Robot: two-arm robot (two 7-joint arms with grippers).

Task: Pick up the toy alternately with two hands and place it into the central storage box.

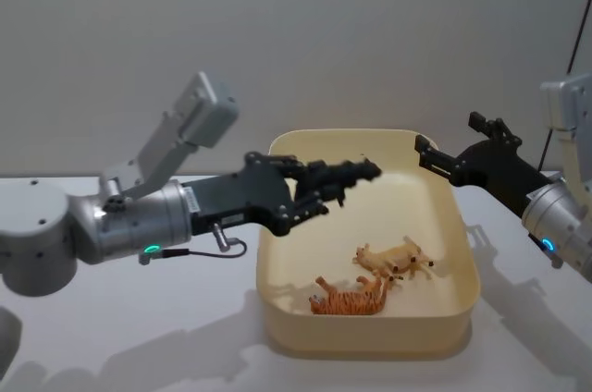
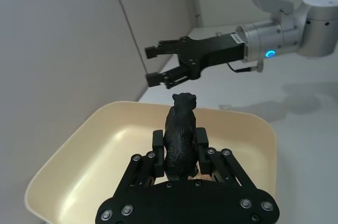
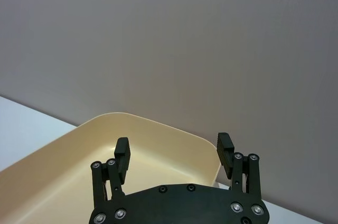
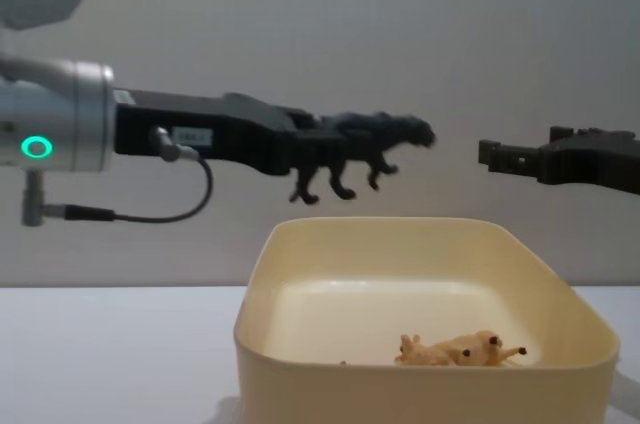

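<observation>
reaching level over the storage box (image 1: 462,253), left gripper (image 1: 324,190) clamps black panther (image 4: 375,149); right gripper (image 1: 442,159) gapes.

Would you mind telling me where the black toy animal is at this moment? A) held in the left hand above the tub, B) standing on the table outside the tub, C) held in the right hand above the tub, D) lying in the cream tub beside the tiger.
A: the left hand grips the black toy animal above the cream tub, while the right hand is open and holds nothing.

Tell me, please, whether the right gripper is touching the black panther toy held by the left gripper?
Apart. The chest view shows a plain gap of wall between the black panther toy's head and the open right gripper; the left gripper alone clamps it.
</observation>
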